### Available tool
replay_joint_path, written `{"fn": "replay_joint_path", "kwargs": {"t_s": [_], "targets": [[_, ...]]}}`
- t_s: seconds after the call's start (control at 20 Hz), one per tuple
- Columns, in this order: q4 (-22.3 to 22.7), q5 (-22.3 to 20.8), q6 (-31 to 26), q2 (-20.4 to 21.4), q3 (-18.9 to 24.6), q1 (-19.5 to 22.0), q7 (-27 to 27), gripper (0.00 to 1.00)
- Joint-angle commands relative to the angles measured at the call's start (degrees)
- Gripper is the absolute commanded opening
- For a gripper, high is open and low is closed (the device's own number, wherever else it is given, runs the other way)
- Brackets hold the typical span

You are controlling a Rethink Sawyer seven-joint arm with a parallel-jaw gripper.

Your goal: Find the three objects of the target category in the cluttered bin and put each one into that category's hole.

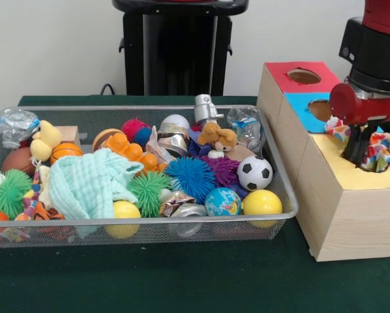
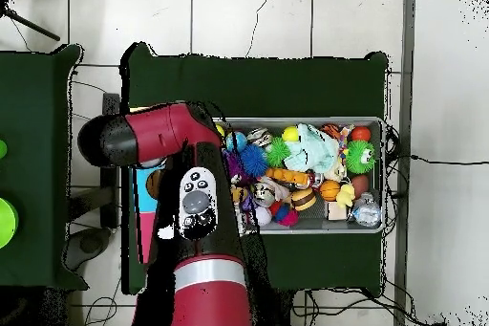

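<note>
Green cloth (image 1: pixel 182 287) covers the table nearest the camera, then the mesh bin (image 1: pixel 143 225) w/ its front rim holding back a yellow ball (image 1: pixel 261 203), globe ball (image 1: pixel 222 201) and crushed can (image 1: pixel 185 210). Well off to the side of the jaws, toward the bin's far end, a mint washcloth (image 1: pixel 90 186) lies draped over the toys, prob. another cloth-type target still to fetch.

Gripper (image 1: pixel 356 149) is down at the yellow-topped box (image 1: pixel 345 215), its tips sunk in the hole, the jaws pinched shut on the cloth. Multicolored patterned cloth (image 1: pixel 383 151) bunches up round the tips, spilling out of the hole on both sides of them; it's partly in, not fully dropped. Judging by that, the arm is pushing it down so the fabric clears the rim rather than snagging.

Behind the jaws sit the blue-topped box (image 1: pixel 306 107) and red-topped box (image 1: pixel 293 81), holes empty as far as visible. Overhead view: the arm (image 2: pixel 196 207) hides the boxes almost wholly.
</note>
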State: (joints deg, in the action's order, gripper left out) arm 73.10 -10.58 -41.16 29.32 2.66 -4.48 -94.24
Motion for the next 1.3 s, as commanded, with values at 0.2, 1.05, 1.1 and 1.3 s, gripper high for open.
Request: {"fn": "replay_joint_path", "kwargs": {"t_s": [0.2, 1.05, 1.1, 1.3], "targets": [[-6.2, -2.0, 8.0, -10.5, -3.2, -1.8, -13.1, 0.0], [-7.6, 2.2, 6.2, -14.5, -7.0, -4.7, -16.7, 0.0], [-7.8, 3.0, 3.1, -14.5, -7.4, -4.9, -17.2, 0.0], [-5.0, 7.5, -0.7, -14.7, -6.6, -4.2, -19.4, 0.0]]}}
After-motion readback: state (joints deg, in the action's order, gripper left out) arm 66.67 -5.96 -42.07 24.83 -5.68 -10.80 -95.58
